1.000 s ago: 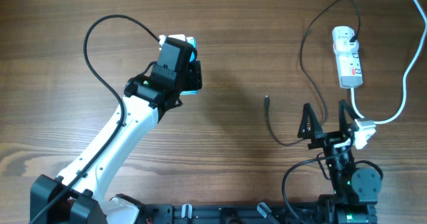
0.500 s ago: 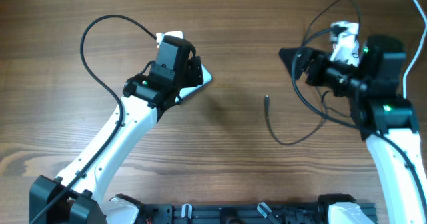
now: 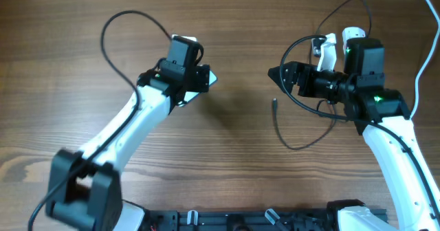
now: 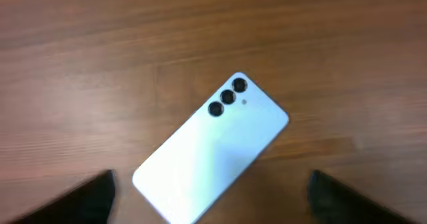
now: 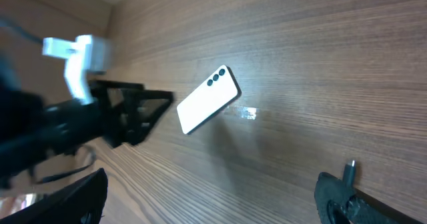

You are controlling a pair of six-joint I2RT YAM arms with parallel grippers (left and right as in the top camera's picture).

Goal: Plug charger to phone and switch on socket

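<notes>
Overhead: left gripper hangs over the phone, only a pale corner of it showing on the wood table mid-left; right gripper points left, jaws apart and empty, near the charger with its loose black tip, and the socket is mostly hidden behind that arm at top right. Left wrist: phone lies face down and tilted, three lenses up, between wide-spread dark fingertips that don't touch it, so nothing is gripped. Right wrist: its own fingers stand far apart at the bottom corners, empty, with the phone well off beside the left gripper and the charger tip close to the right-hand finger.
</notes>
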